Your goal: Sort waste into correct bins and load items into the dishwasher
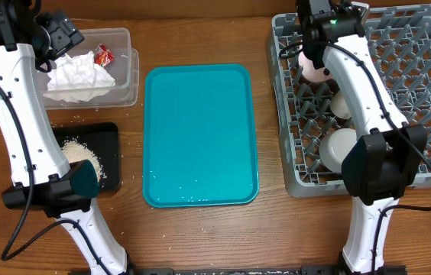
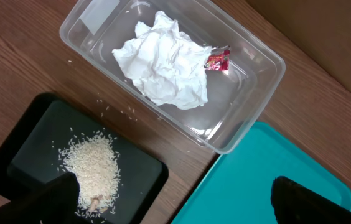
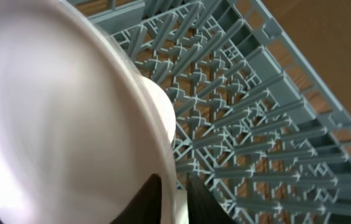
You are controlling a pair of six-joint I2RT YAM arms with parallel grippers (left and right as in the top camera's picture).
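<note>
Your left hand (image 2: 175, 208) hung above the clear tub (image 2: 250, 118), fingers wide apart. The tissue (image 2: 163, 62) and red wrapper (image 2: 218, 60) lay inside it, and rice crumbs (image 2: 91, 165) sat on the black tray (image 2: 32, 143). Your right hand (image 3: 170, 205) straddled the rim of the large plate (image 3: 57, 112) in the dish rack (image 3: 256, 124); whether it was clamped, I could not tell.

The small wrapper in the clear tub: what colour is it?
Red. The wrapper lies beside the white tissue; the left wrist view shows it best.
</note>
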